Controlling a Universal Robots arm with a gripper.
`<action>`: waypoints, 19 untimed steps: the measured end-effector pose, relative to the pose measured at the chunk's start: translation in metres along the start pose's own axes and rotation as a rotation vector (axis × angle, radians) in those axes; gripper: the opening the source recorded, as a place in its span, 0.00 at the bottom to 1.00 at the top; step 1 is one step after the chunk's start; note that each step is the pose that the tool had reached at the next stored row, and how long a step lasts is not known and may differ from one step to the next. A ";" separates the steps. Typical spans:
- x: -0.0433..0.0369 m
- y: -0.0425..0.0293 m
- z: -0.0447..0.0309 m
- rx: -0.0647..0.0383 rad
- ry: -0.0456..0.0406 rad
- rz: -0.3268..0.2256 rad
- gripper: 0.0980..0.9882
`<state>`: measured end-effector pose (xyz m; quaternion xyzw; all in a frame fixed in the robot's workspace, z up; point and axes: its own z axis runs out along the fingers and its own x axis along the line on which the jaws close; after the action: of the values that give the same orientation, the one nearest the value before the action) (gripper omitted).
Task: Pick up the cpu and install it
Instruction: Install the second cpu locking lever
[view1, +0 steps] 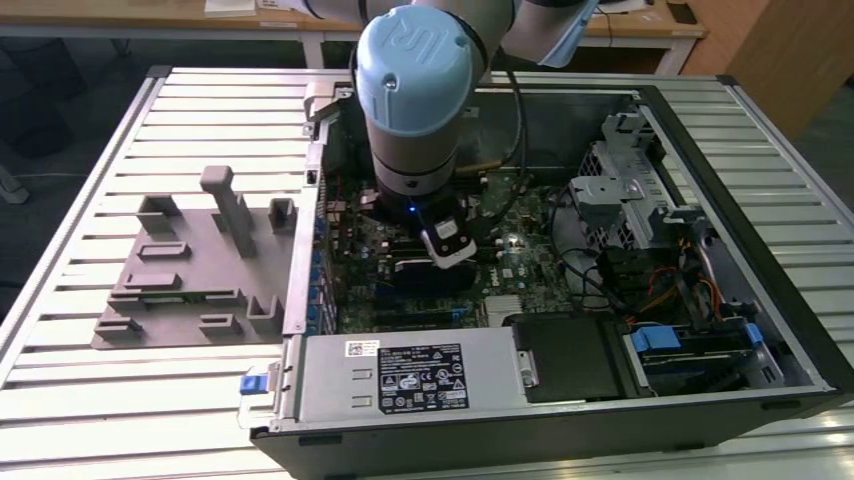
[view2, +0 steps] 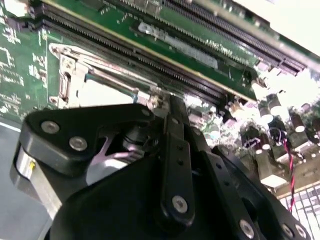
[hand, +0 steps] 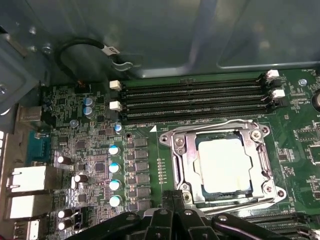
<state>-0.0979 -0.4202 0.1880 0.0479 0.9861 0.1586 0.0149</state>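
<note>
Hanging down at a tilt into the open computer case (view1: 747, 330), the arm (view1: 420, 100) had its gripper (view1: 447, 250) low over the motherboard (view1: 521, 250), in the middle of the case as the exterior view showed it. The case lay on its side on a slatted metal table (view1: 80, 400), which left the board facing up and open to reach from above.

In the first wrist view the cpu (hand: 223, 165) sat inside its socket frame (hand: 220, 167), pale silver top up, square to the metal bracket around it and level with it. It looked seated already, so the placing part of the job appeared done. The socket lay just beside the rows of black memory slots (hand: 192, 97), and the gripper's dark linkage (hand: 170, 220) showed close to the frame's near edge, apart from the chip itself.

The second wrist view showed the gripper's black body (view2: 150, 170) hard up against the same frame (view2: 67, 75), with the pale chip surface (view2: 102, 92) beyond it. Nothing appeared pinched between the fingers, and they were pressed together.

On the exterior view's left stood a grey plastic holder (view1: 200, 270) with several slots and posts, right beside the case, likely a rest for parts.
</note>
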 end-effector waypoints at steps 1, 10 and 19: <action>0.0000 0.0003 -0.0009 0.000 0.0000 0.000 0.01; -0.0003 0.0068 -0.0197 0.011 -0.0010 0.000 0.01; -0.0072 0.0156 -0.0195 0.067 -0.0067 -0.001 0.01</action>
<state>-0.0902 -0.4123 0.2115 0.0483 0.9908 0.1253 0.0167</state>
